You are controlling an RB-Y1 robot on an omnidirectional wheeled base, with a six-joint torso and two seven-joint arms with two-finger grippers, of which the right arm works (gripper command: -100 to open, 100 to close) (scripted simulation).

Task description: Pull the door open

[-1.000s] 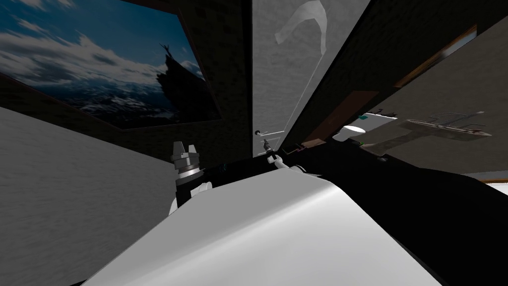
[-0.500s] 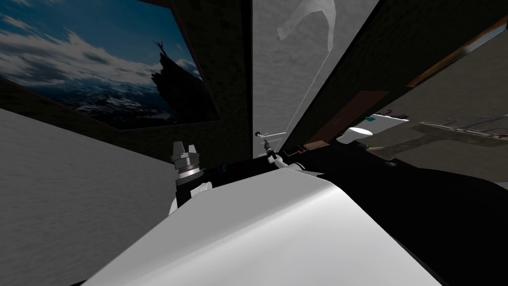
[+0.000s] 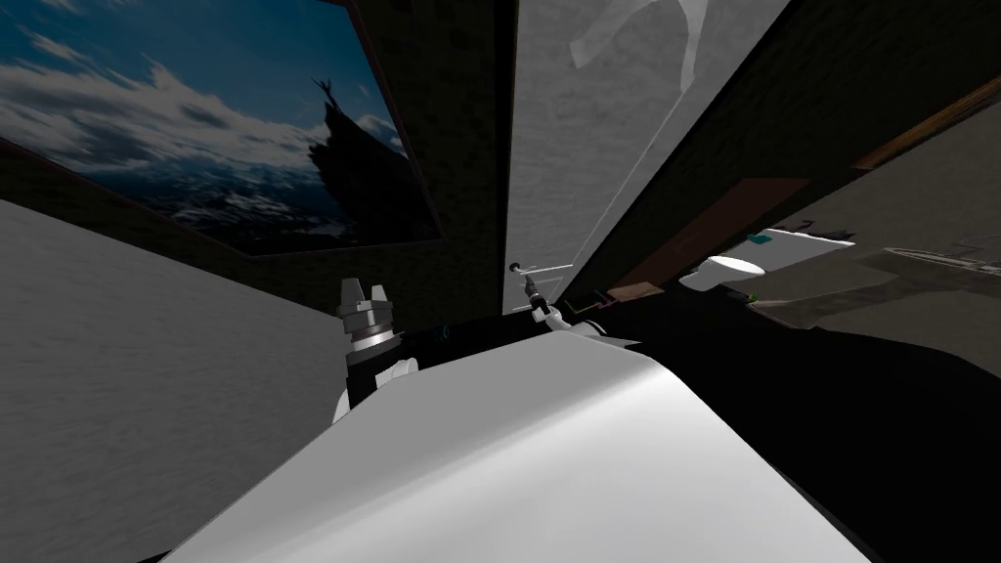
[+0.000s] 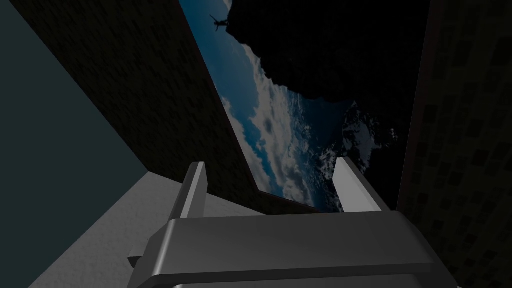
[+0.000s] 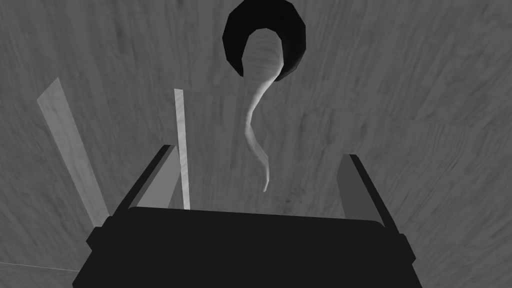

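Observation:
The grey door (image 3: 577, 147) stands just ahead of me, its lever handle (image 3: 515, 267) low on its left side. My right gripper (image 3: 529, 284) reaches up to that handle. Seen from the right wrist, the door (image 5: 400, 100) is very close. A curved pale lever (image 5: 255, 125) runs from a dark round rose (image 5: 235, 45) down between my right gripper's (image 5: 259, 152) open fingers, without either finger pressing it. My left gripper (image 3: 363, 286) is raised to the left of the door. Its fingers (image 4: 195, 185) stand open with nothing between them.
A large framed sky picture (image 3: 195, 127) hangs on the dark wall left of the door. Right of the door's edge, a white toilet (image 3: 723, 269) and a brown floor strip (image 3: 723, 220) show in the room beyond. A black area lies at the lower right.
The door panel looks broader, and its handle sits slightly further right and lower. The toilet and room beyond have slid right in the picture. My left gripper keeps its place before my chest; my right has shifted slightly right with the handle.

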